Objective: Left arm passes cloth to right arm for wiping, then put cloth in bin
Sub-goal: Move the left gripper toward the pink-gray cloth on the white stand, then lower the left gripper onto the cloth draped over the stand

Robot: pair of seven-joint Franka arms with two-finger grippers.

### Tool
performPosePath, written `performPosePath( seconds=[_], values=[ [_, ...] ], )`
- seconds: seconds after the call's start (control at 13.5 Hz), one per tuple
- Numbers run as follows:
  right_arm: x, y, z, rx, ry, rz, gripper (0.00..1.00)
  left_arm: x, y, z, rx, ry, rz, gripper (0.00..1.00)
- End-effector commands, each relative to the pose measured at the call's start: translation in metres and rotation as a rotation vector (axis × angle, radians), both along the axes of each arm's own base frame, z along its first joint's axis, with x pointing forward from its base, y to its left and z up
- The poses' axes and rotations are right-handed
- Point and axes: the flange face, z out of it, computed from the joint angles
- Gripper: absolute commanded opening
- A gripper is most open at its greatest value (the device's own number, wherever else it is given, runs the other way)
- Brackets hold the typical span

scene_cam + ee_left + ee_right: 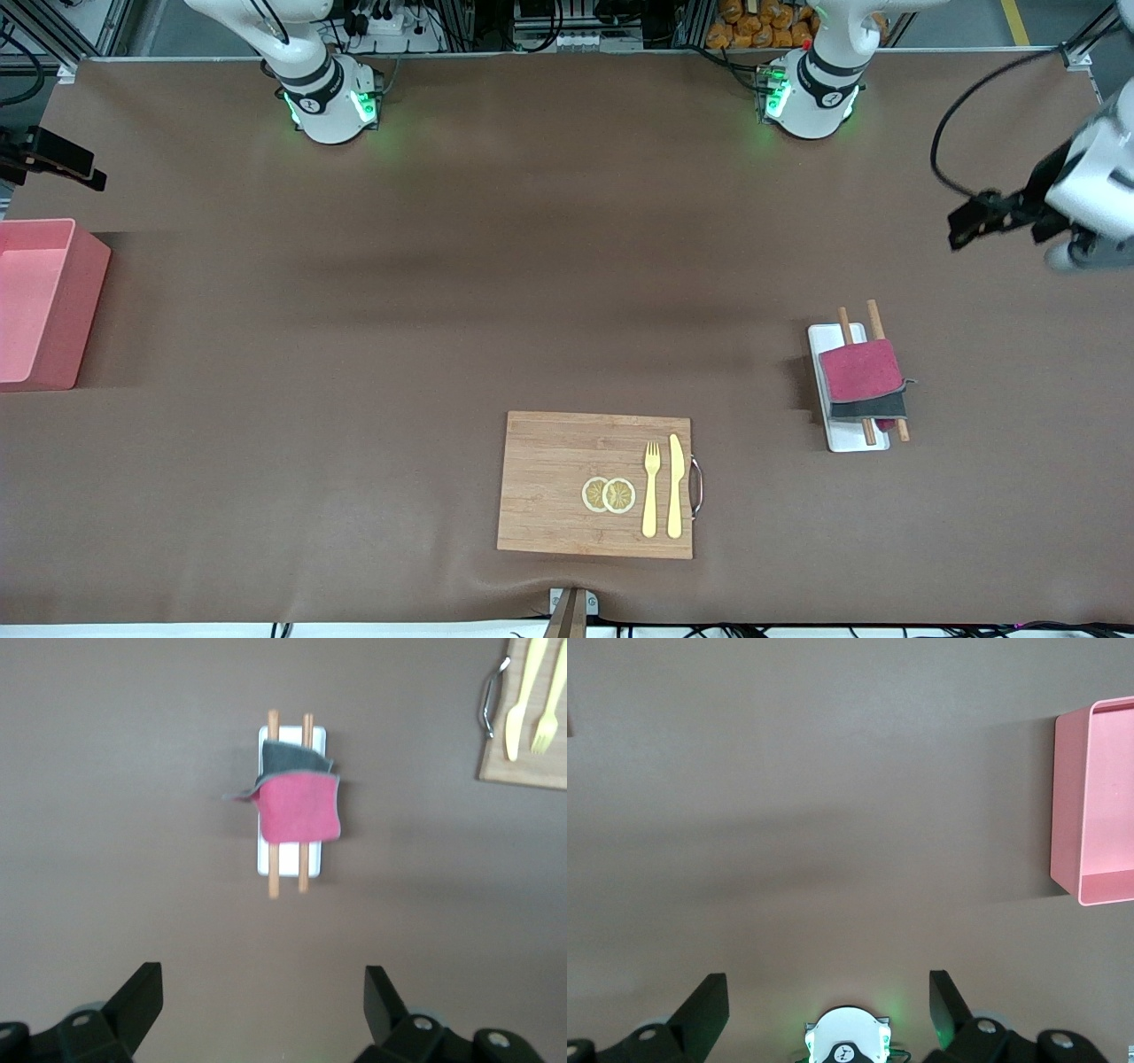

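Note:
The maroon cloth (pixel 858 369) with a dark grey edge lies folded over two wooden sticks (pixel 876 321) on a white tray (pixel 852 441), toward the left arm's end of the table. In the left wrist view the cloth (pixel 299 808) lies well clear of my open left gripper (pixel 261 983). That left gripper (pixel 973 220) hangs in the air at the table's edge, holding nothing. The pink bin (pixel 81 297) stands at the right arm's end. My right gripper (pixel 60 162) hovers near it, open and holding nothing (pixel 827 986). The right wrist view also shows the bin (pixel 1065 806).
A wooden cutting board (pixel 549 483) lies near the front edge of the table, carrying a yellow fork (pixel 651 496), a yellow knife (pixel 675 487) and two lemon slices (pixel 609 494). The brown table mat (pixel 443 310) covers everything between the bin and the tray.

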Motion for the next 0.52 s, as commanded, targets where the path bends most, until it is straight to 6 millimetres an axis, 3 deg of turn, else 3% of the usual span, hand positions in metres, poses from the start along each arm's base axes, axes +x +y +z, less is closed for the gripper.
performPosePath(
  seconds=[0.0,0.07,0.37,0.44],
  values=[
    [-0.001,0.000,0.000,0.013,0.000,-0.010,1.00,0.035,0.006,-0.053,0.004,0.027,0.026,1.00],
    [0.000,-0.001,-0.001,0.013,0.001,-0.010,1.00,0.042,0.013,-0.065,0.003,0.028,0.036,1.00],
    [0.002,0.004,-0.003,0.017,-0.002,-0.003,1.00,0.081,0.026,-0.158,-0.015,0.058,0.050,1.00],
    [0.002,0.005,-0.002,0.017,-0.004,-0.002,1.00,0.086,0.026,-0.172,-0.019,0.057,0.053,1.00]
  ],
)
